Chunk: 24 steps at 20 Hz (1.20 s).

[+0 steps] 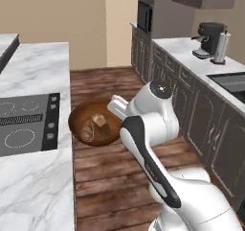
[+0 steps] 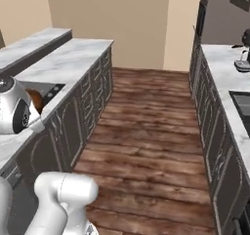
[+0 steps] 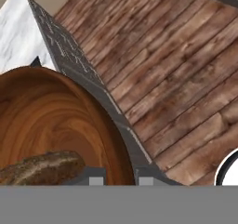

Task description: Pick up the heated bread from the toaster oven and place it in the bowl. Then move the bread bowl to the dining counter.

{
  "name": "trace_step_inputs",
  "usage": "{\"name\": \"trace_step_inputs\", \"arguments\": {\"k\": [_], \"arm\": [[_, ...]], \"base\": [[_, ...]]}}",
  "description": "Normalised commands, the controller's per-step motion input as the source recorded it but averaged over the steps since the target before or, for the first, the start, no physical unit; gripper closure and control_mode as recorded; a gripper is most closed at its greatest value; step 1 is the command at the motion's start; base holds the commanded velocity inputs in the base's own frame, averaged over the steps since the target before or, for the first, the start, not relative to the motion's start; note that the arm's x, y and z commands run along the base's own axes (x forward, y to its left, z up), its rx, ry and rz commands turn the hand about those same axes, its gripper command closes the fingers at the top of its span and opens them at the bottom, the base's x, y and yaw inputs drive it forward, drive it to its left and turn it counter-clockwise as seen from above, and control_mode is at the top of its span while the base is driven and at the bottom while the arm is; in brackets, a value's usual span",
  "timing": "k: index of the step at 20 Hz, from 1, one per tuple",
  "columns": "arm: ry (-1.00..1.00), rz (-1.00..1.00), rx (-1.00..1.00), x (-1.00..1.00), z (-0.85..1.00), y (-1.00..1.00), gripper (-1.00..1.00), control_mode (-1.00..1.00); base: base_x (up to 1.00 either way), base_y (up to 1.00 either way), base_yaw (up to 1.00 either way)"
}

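I am carrying the round dark reddish-brown wooden bowl with the claw pinching its rim, one fingertip inside and one outside the wall. The small tan-crusted piece of bread is lying inside the bowl, just beside the pinched edge. In the left base view the bowl is hanging over the brown plank floor, partly overlapping the edge of the white grey-veined marble counter with its black cooktop. I am judging that a rim grip lets the bowl tip, so I am wanting it level until it reaches the dining counter.
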Motion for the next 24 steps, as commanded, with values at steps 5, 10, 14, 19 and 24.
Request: {"name": "trace_step_inputs", "arguments": {"k": [5, 10, 14, 19, 24], "arm": [[0.00, 0.00, 0.00, 0.00, 0.00, 0.00, 1.00, 1.00], [0.00, 0.00, 0.00, 0.00, 0.00, 0.00, 1.00, 1.00], [0.00, 0.00, 0.00, 0.00, 0.00, 0.00, 1.00, 1.00], [0.00, 0.00, 0.00, 0.00, 0.00, 0.00, 1.00, 1.00], [0.00, 0.00, 0.00, 0.00, 0.00, 0.00, 1.00, 1.00]], "base": [[-0.32, -0.24, 0.93], [-0.01, 0.00, 1.00], [0.00, 0.00, 1.00], [0.00, 0.00, 1.00], [0.16, 0.00, 0.80]]}}
